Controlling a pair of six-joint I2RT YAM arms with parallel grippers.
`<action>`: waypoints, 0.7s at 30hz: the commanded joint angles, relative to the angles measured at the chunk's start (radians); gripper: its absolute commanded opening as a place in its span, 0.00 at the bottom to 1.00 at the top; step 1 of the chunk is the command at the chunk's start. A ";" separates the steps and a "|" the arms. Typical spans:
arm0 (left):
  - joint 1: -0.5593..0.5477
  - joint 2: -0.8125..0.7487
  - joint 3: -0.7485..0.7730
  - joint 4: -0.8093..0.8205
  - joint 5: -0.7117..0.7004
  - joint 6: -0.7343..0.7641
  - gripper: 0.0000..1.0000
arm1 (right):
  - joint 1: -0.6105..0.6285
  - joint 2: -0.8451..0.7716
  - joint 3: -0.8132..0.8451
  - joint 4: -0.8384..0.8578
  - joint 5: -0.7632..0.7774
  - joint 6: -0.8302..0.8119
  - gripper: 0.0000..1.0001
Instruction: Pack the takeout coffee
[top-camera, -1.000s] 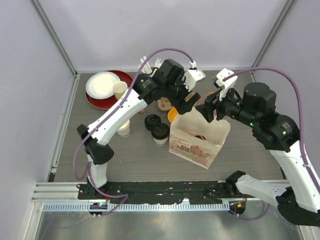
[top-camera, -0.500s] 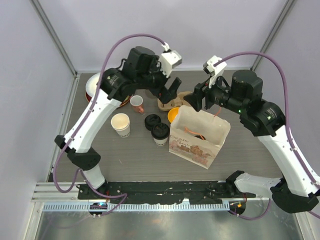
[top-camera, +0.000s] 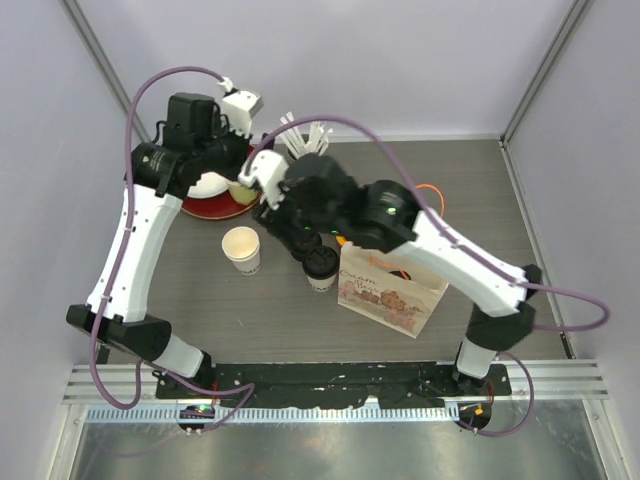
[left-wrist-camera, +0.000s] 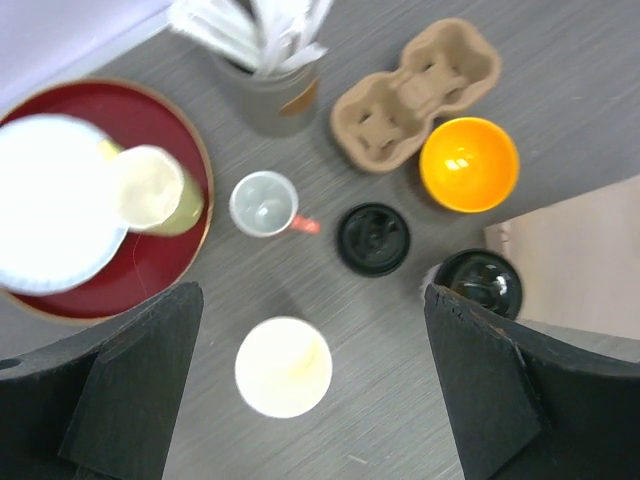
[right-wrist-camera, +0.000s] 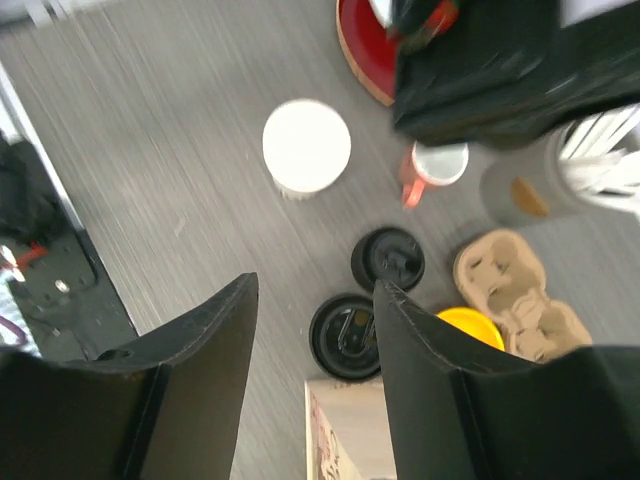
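Cups outside bag (top-camera: 388, 290) — lidded cup (right-wrist-camera: 347, 335) beside it, open cup (left-wrist-camera: 283, 366) near loose lid (left-wrist-camera: 372, 239). Right gripper (right-wrist-camera: 318, 290) half wide, empty, left of lidded cup; left gripper (left-wrist-camera: 310, 300) wide, empty. Bad aim — cup tips; arms close, may bump.

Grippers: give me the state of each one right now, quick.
Left gripper: open wide, holding nothing.
Right gripper: open, with nothing between the fingers.
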 joint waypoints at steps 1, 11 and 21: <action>0.119 -0.081 -0.096 0.070 -0.013 -0.002 0.97 | 0.032 0.146 0.108 -0.275 0.121 -0.023 0.55; 0.227 -0.124 -0.268 0.116 0.035 0.019 0.96 | -0.031 0.257 0.100 -0.305 -0.113 -0.409 0.59; 0.225 -0.115 -0.305 0.125 0.061 0.019 0.95 | -0.164 0.370 0.184 -0.403 -0.319 -0.713 0.61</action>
